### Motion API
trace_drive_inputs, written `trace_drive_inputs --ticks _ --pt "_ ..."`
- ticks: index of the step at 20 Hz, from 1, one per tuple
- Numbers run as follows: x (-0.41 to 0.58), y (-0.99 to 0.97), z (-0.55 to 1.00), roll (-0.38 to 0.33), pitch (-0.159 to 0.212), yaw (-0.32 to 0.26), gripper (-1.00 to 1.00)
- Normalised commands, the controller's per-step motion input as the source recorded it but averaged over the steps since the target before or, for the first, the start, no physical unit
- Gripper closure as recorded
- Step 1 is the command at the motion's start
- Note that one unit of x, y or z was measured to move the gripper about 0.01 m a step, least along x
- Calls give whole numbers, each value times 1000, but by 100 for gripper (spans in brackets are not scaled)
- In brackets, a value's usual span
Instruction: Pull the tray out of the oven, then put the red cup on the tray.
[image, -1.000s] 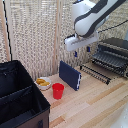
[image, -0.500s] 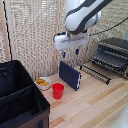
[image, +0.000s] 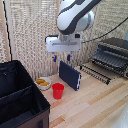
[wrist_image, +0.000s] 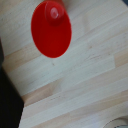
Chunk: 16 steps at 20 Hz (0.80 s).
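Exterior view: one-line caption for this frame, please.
Open gripper hovers above the red cup, with the tray pulled out of the oven.

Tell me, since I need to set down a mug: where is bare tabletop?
Bare light wooden tabletop lies in front of the navy-blue slab and ribbed metal tray. It is crowded between the big black fabric case, small white bowl and red plastic cup.

Arm: one, white, bulky rounded links, entering from the upper part of the exterior view and bending downward. Wrist: white block housing, held level. End effector: pointing straight down, two short dark-tipped fingers spread apart with nothing between them, hanging in the air above the tabletop.
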Motion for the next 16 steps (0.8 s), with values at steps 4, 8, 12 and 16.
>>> trace_drive_inputs --ticks 4,8,12,16 --pt "15 98 -193 48 92 -107 -100" --pt "86 0 -280 0 62 -52 -100" --pt "36 76 -361 0 36 -13 -100" --pt "0 101 -394 -9 80 0 -100"
